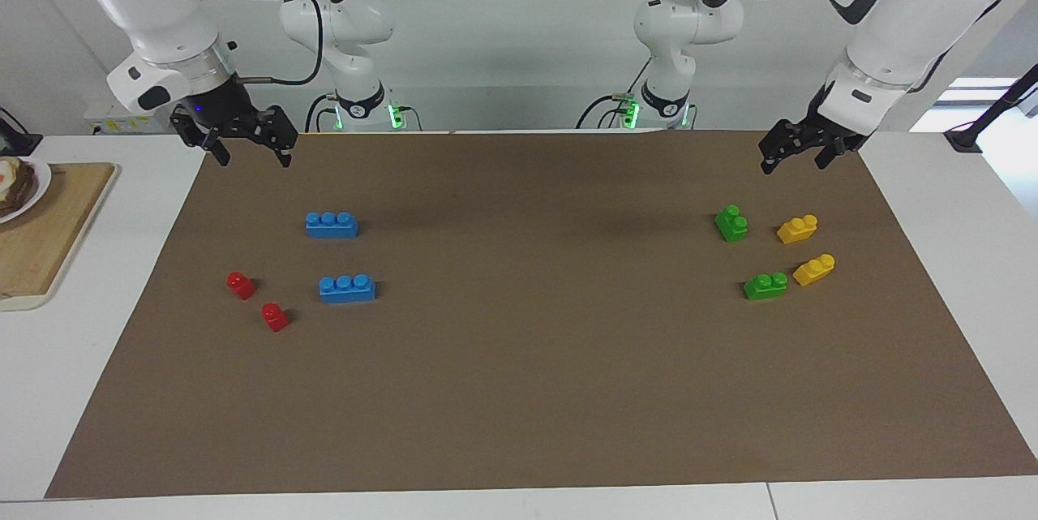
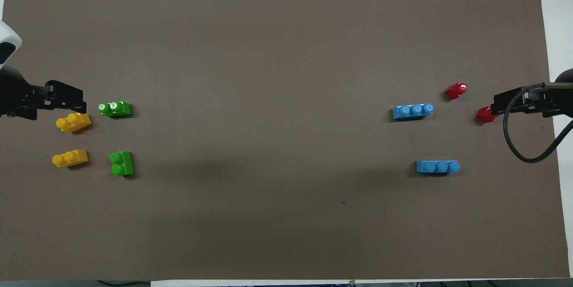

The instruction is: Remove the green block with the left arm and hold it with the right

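Two white Franka arms hang above a brown mat (image 1: 519, 390) strewn with toy bricks — none of them in a grip. The left gripper (image 1: 796, 153), small and black under a boxy white wrist, hovers in the air over the mat's edge at the left arm's end of the table, its fingers apart and empty. The right gripper (image 1: 247, 148), wider and set below a silvery wrist ring, hangs over the mat's corner at the right arm's end, jaws likewise spread on nothing.

Two green blocks lie on the mat at the left arm's end. The green block nearer the robots (image 1: 731, 223) sits studs-up with its long axis running toward and away from the robots, just beside a yellow brick (image 1: 797, 229). The other green block (image 1: 765, 285) lies farther from the robots, its long axis running along the table from one arm's end to the other — and a second yellow brick (image 1: 814, 269) sits close beside it. In the overhead view the left gripper (image 2: 62, 101) appears over the mat next to that second pair.

At the right arm's end rest two blue three-stud bricks (image 1: 332, 224) (image 1: 347, 288) and two small red pieces (image 1: 241, 285) (image 1: 275, 316), all well apart from the green blocks.
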